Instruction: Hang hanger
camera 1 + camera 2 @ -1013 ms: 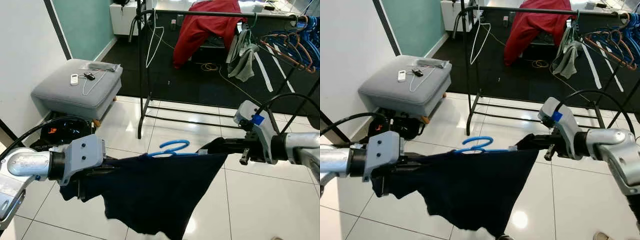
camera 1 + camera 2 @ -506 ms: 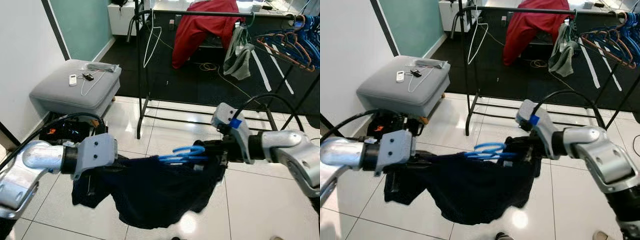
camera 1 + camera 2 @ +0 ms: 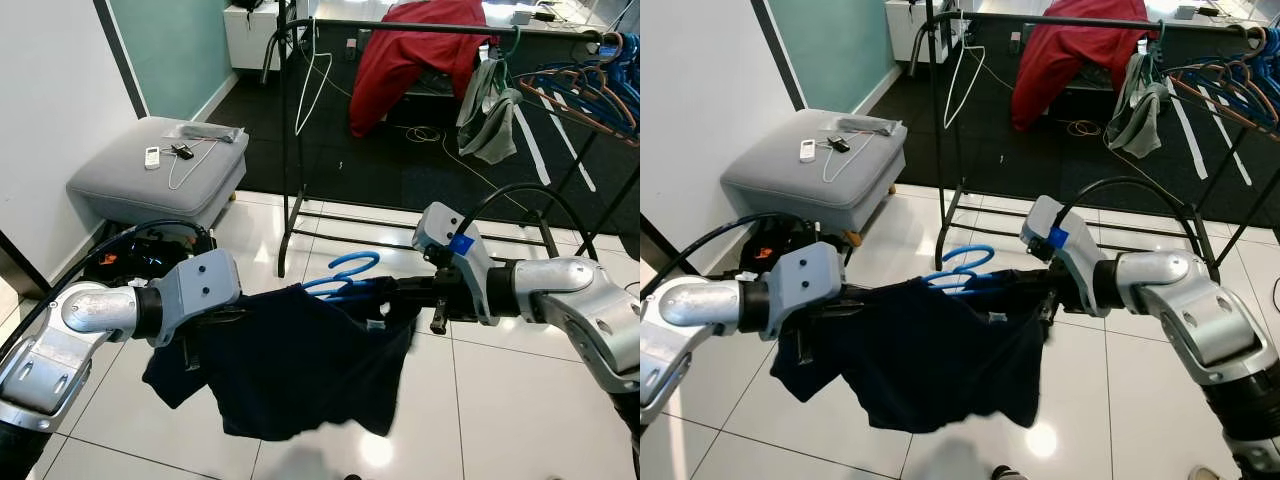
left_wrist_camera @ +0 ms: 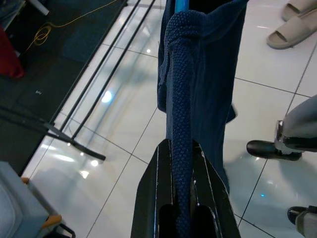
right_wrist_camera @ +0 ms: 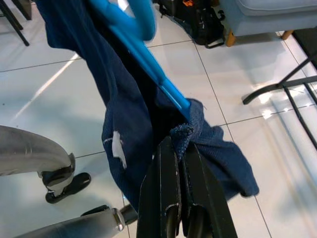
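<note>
Navy garment [image 3: 300, 370] on blue hanger [image 3: 343, 274], between both claws

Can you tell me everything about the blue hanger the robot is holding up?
The blue hanger looks like smooth, bright blue plastic. Its curved hook sticks up and out of the neck of a dark navy knit garment, which drapes over the rest of it, so most of its arms are hidden. It hangs in the air above the white tiled floor, in front of the black clothes rack. The left gripper and right gripper each pinch the cloth at one end.
</note>
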Tool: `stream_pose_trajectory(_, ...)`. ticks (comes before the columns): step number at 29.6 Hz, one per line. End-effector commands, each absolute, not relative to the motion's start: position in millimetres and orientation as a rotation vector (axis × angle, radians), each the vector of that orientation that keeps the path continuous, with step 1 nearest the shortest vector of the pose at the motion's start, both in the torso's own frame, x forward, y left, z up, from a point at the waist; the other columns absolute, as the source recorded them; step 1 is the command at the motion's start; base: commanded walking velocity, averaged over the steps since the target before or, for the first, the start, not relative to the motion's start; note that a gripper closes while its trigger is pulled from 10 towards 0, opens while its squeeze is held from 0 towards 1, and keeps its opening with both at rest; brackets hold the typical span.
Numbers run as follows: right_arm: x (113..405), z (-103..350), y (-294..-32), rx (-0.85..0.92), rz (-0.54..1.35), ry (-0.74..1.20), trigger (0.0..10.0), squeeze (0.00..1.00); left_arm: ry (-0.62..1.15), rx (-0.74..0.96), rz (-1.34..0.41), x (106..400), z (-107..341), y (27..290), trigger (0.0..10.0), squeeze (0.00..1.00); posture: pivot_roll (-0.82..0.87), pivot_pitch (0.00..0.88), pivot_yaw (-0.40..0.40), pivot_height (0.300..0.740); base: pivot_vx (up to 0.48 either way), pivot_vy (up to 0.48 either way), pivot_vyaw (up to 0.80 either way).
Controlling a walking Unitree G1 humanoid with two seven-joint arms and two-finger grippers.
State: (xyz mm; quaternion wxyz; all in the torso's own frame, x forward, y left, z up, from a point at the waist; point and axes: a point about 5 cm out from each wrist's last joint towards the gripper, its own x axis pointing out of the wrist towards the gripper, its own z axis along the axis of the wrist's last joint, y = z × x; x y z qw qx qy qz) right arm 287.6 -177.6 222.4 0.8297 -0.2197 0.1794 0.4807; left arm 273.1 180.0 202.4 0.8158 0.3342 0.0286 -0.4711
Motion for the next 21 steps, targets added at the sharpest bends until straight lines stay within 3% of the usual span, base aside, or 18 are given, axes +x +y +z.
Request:
stream_pose_trajectory(1, 286.8, 222.2, -176.6, -0.471, 1.015, 0.380, 0.0, 0.00, 0.074, 0.724, -0.953, 276.6, 204.5, 186.3, 10.0, 0.00, -0.10, 0.096, 0.015, 0.740, 0.000, 0.000, 0.00)
stream_pose_trajectory(6, 286.0, 213.3, -166.7, -0.455, 1.017, 0.387, 0.0, 0.00, 0.054, 0.699, -0.940, 277.0, 203.5, 178.8, 10.0, 0.00, -0.10, 0.091, 0.013, 0.740, 0.000, 0.000, 0.00)
stream_pose_trajectory(16, 295.2, 213.0, -157.2, -0.483, 1.010, 0.331, 0.0, 0.00, -0.007, 0.659, -1.097, 261.1, 207.8, 162.1, 10.0, 0.00, -0.09, 0.085, 0.009, 0.740, 0.000, 0.000, 0.00)
stream_pose_trajectory(17, 297.3, 214.4, -157.4, -0.507, 1.002, 0.313, 2.5, 0.00, -0.009, 0.654, -1.128, 257.6, 206.9, 160.2, 10.0, 0.00, -0.09, 0.084, 0.010, 0.740, 0.000, 0.000, 0.00)
stream_pose_trajectory(19, 297.3, 214.4, -157.4, -0.507, 1.002, 0.313, 2.5, 0.00, -0.009, 0.654, -1.128, 257.6, 206.9, 160.2, 10.0, 0.00, -0.09, 0.084, 0.010, 0.740, 0.000, 0.000, 0.00)
stream_pose_trajectory(20, 297.8, 217.6, -154.8, -0.507, 1.011, 0.287, 10.0, 0.00, -0.010, 0.645, -1.147, 255.0, 206.1, 158.1, 10.0, 0.00, -0.09, 0.088, 0.012, 0.740, 0.000, 0.000, 0.00)
stream_pose_trajectory(21, 293.1, 222.8, -149.9, -0.479, 1.060, 0.251, 10.0, 1.00, -0.012, 0.619, -1.147, 254.3, 205.2, 155.7, 10.0, 0.00, -0.09, 0.092, 0.012, 0.740, 0.000, 0.000, 0.00)
